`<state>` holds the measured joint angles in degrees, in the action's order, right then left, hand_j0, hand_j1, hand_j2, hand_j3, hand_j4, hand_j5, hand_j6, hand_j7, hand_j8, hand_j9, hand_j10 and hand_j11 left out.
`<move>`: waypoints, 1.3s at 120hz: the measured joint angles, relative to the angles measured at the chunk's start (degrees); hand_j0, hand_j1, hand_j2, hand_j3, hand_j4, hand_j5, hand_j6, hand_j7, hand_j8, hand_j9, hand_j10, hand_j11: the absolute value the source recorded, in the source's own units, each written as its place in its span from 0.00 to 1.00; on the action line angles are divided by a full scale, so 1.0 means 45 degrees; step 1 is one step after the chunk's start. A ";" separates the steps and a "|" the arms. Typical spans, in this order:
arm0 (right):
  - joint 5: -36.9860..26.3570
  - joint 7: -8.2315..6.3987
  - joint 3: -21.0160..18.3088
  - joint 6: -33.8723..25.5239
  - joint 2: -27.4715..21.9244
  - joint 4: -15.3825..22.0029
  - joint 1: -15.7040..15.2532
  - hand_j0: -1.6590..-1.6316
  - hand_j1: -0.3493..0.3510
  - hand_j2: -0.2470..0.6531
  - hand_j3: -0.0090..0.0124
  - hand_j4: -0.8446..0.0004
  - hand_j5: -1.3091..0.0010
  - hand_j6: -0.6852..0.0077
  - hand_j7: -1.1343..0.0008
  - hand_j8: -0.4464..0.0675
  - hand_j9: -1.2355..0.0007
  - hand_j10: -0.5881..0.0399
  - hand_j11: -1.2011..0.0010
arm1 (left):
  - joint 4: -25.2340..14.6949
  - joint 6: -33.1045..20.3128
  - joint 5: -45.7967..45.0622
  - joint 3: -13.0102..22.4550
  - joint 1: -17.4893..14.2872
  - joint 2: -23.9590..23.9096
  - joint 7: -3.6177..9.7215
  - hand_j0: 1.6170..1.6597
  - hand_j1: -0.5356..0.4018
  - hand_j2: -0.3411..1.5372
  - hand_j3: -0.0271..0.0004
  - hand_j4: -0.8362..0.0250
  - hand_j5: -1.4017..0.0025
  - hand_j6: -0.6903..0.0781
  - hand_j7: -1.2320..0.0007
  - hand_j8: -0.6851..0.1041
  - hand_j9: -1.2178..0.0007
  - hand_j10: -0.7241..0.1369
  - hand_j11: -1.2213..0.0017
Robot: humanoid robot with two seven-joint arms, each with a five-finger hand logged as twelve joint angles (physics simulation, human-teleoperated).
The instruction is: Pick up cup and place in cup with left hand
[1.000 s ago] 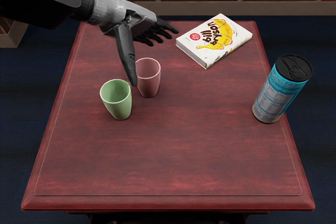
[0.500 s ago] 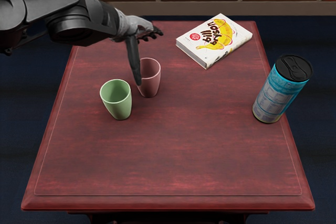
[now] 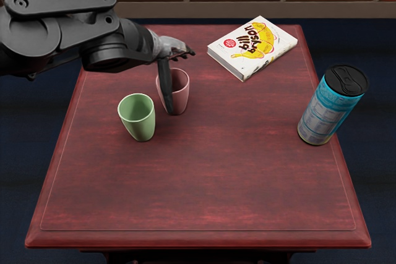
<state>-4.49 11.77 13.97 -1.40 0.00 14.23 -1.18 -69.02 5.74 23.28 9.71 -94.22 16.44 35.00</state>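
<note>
The green cup point(image 3: 138, 129) stands upright at left on the counter point(image 3: 198, 177), probably to receive the other. Just right, the left hand's point(image 3: 168, 47) fingers look spread, seemingly gripping nothing, thumb before the upright pink cup point(image 3: 181, 96), apparently to straddle it. Farther right are a book point(image 3: 252, 47) and can point(image 3: 329, 109).

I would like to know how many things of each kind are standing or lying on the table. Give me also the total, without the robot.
Cups: 2 (green cup, pink cup)
Book: 1
Can: 1
Total: 4
</note>
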 joint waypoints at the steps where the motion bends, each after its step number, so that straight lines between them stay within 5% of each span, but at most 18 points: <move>1: 0.0000 0.0000 0.0000 0.0000 0.0000 0.0000 0.0001 0.04 0.05 0.27 0.42 0.96 0.97 0.94 0.96 0.81 0.97 0.89 0.97 | 0.0002 -0.0008 0.0000 0.0011 0.0000 0.0000 0.0000 0.96 0.94 0.18 0.99 0.97 1.00 0.90 1.00 0.87 1.00 0.84 1.00; 156: 0.0002 0.0001 0.0000 -0.0001 0.0000 0.0236 0.0009 0.04 0.05 0.27 0.42 0.96 0.97 0.94 0.96 0.81 0.97 0.89 0.97 | 0.2232 -0.0630 0.1607 0.0770 0.0641 -0.1965 0.0000 0.96 0.94 0.18 0.99 0.97 1.00 0.90 1.00 0.87 1.00 0.84 1.00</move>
<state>-4.48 11.78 13.97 -1.41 0.00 15.30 -1.14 -58.97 2.90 30.51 13.18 -91.33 7.59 35.00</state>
